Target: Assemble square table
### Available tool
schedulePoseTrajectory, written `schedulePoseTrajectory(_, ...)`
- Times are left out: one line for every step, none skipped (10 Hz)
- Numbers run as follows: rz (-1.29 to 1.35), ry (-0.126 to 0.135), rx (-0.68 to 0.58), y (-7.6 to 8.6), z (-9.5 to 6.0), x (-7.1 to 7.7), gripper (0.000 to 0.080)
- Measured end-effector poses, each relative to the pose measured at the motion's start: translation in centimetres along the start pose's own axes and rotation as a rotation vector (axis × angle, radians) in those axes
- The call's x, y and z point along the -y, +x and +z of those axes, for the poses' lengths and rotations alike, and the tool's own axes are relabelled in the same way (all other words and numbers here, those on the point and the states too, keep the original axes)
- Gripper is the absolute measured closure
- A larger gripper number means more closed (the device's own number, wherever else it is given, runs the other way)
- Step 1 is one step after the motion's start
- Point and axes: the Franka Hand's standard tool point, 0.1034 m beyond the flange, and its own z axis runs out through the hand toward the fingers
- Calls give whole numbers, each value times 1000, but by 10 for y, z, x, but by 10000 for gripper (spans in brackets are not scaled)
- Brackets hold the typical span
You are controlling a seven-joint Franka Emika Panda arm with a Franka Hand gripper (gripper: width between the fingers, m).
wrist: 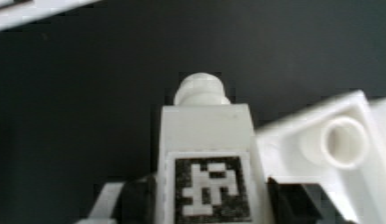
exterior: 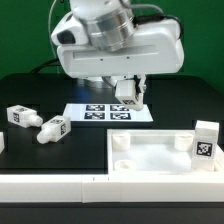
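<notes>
Wrist view, leg [wrist: 206, 130] in pincer [wrist: 204, 198], long axis outward, rounded tip foremost

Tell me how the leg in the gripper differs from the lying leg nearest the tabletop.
The gripped leg is held roughly level between the fingers of the gripper; the lying leg is on its side on the black table. The gripped leg is by the marker board; the lying leg is further to the exterior view's left, free of any grip. Both are short, white and carry a black-and-white tag.
</notes>
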Motion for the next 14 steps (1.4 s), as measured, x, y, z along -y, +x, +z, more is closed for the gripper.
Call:
schedulePoseTrajectory(-36, 20, -116, 20, -19, 8, 515)
schedulePoseTrajectory(-98, 17, -227, 38, -33, 15, 515)
schedulePoseTrajectory(-104, 9, -305, 45, -35, 16, 515)
schedulePoseTrajectory(-106, -3, -394, 47, -35, 14, 515)
schedulePoseTrajectory(-110, -15, -473, 49, -35, 12, 515)
schedulePoseTrajectory(-128, -39, -548, 52, -35, 10, 515)
schedulePoseTrajectory(-169, -75, -598, 59, -33, 13, 515)
schedulePoseTrajectory(-220, -102, -678, 68, -39, 21, 515)
schedulePoseTrajectory(-272, -126, -743, 74, -41, 30, 515)
schedulePoseTrajectory(-315, -146, -826, 78, -40, 38, 515)
schedulePoseTrajectory(-312, -155, -870, 78, -37, 33, 515)
schedulePoseTrajectory(-310, -154, -853, 78, -36, 32, 515)
schedulePoseTrajectory(-312, -156, -853, 79, -35, 32, 515)
schedulePoseTrajectory(-313, -165, -841, 84, -32, 27, 515)
